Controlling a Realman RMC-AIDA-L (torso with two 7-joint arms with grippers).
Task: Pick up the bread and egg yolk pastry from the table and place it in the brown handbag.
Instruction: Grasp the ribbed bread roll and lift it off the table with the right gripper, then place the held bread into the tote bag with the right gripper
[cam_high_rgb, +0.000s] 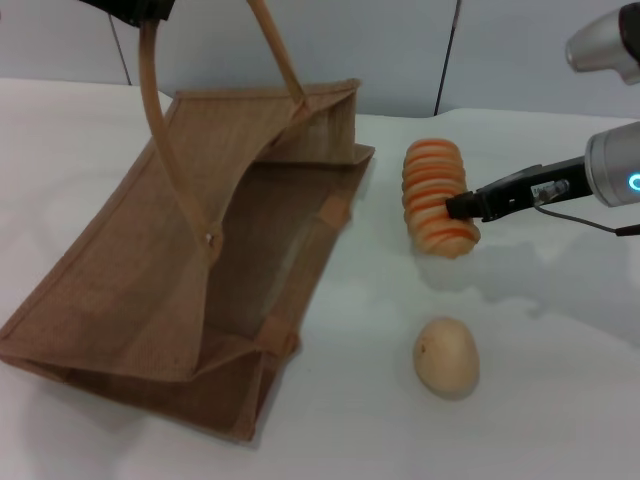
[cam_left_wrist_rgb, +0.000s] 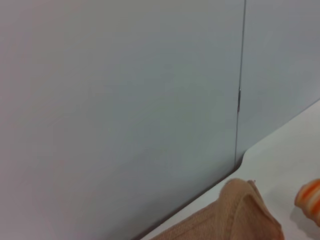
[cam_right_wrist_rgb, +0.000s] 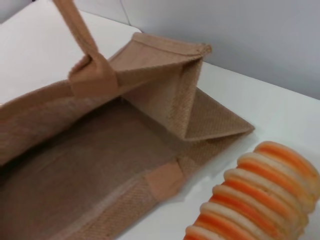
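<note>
The striped orange and tan bread (cam_high_rgb: 437, 195) is held above the white table (cam_high_rgb: 560, 410), just right of the brown handbag (cam_high_rgb: 150, 270). The handbag lies tilted on its side with its mouth open toward the bread. My right gripper (cam_high_rgb: 465, 206) reaches in from the right and holds the bread's right side near its front end. The bread also shows in the right wrist view (cam_right_wrist_rgb: 260, 195), next to the handbag's mouth (cam_right_wrist_rgb: 100, 165). The egg yolk pastry (cam_high_rgb: 447, 357) sits alone nearer the front. My left gripper (cam_high_rgb: 130, 10) at the top edge holds a handbag handle (cam_high_rgb: 150, 90) up.
A grey wall (cam_high_rgb: 500, 50) stands behind the table. The left wrist view shows mostly that wall, with a corner of the handbag (cam_left_wrist_rgb: 225, 215) and a bit of the bread (cam_left_wrist_rgb: 310, 197). Bare table lies to the right of the pastry.
</note>
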